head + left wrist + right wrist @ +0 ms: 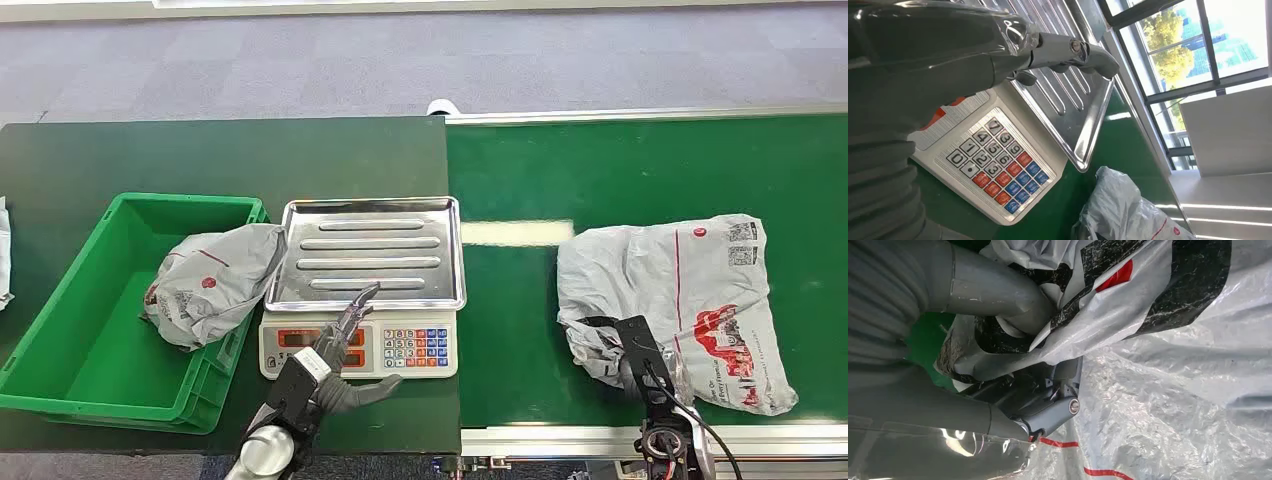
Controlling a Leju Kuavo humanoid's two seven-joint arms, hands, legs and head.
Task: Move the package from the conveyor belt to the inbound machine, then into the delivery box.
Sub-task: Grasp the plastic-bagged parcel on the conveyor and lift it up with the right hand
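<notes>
Grey plastic, crumpled, with red print: the package (690, 300) lies on the green conveyor belt (620, 170), close to the belt's near edge, with bare belt beyond it and to its left. The right hand (630, 350) is clamped on the package's near left corner; in the right wrist view the fingers (1048, 405) are partly buried in folds of the bag. To the left, the scale (362, 290) stands with its steel tray bare. The left hand (345, 345) hovers over the scale's display, fingers spread, holding nothing. Further left, a second package (210, 280) drapes over the green box (90, 350) rim. Two packages and the edge of a third, one scale, one box.
</notes>
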